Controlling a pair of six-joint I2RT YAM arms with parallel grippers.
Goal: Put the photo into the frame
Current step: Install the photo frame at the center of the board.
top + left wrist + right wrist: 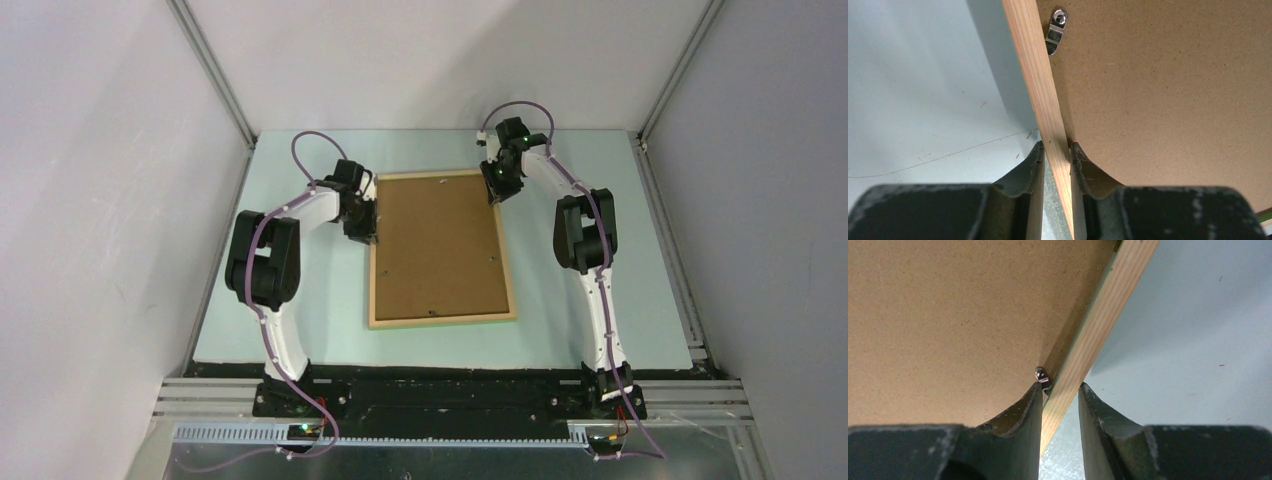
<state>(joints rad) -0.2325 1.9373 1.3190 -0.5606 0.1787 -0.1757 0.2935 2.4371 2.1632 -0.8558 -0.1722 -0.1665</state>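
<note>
left arm (pixel 282 335) and right arm (pixel 600 310): white link shells, black joint housings, one purple cable (pixel 300 150) along each. green lights (pixel 521 131) lit. fingers (pixel 1020 180) dark, scuffed pale.

A wooden frame (pixel 441 319) lies flat in the middle of the surface (pixel 300 335), with the photo (pixel 435 240) inside it, brown back up. Open surface runs down both long sides and along the near edge. Only a narrow strip separates the far edge from the back wall (pixel 420 60), and side walls close in left and right. The left arm (pixel 265 260) stands over the left strip, its hand (pixel 1056 147) clamped on the left rail. The right arm (pixel 590 235) stands over the right strip. Its hand (pixel 1058 387) is clamped on the right rail near the far corner. Small metal clips (pixel 1055 31) stick up just inside the rails.
</note>
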